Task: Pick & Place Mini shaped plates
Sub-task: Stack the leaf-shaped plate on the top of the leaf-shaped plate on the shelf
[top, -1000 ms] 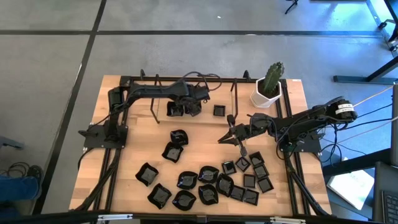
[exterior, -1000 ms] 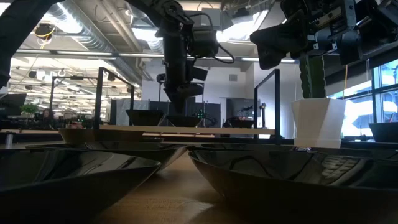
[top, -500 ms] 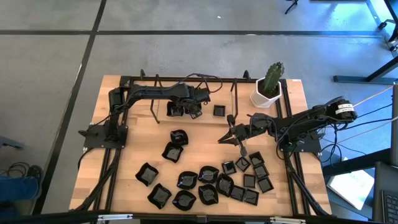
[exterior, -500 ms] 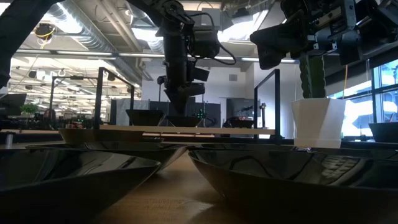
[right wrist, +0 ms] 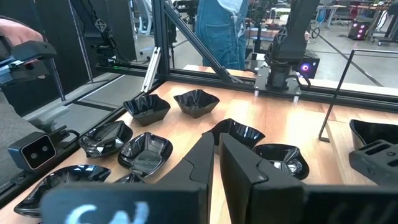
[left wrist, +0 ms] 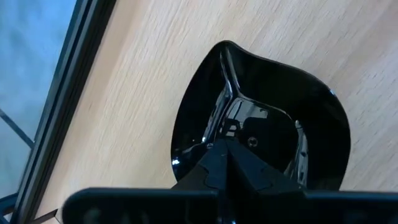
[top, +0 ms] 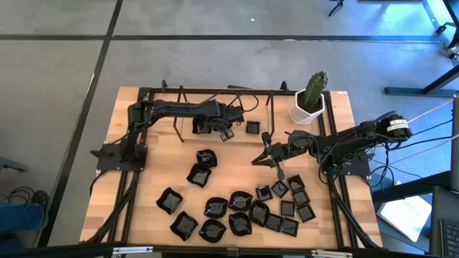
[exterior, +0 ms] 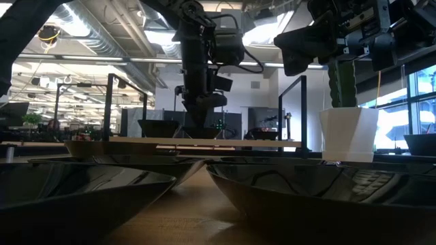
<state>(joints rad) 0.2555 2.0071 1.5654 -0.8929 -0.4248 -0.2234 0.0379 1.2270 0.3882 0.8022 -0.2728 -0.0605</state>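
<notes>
Wooden planks make the surface [top: 237, 175], standing on a grey concrete floor [top: 57, 107] with dark seams; beyond it the low view shows a lit workshop, and the right wrist view a person in denim, cut off at the waist. No writing is legible. Black plates [top: 240, 211] cluster at the near edge. The left fingers [top: 226, 131] are closed on a plate [left wrist: 267, 124] at the far rail, well left of the white pot [top: 307, 111]. The right fingers [top: 258, 158], nearly closed, hover mid-surface holding nothing visible.
</notes>
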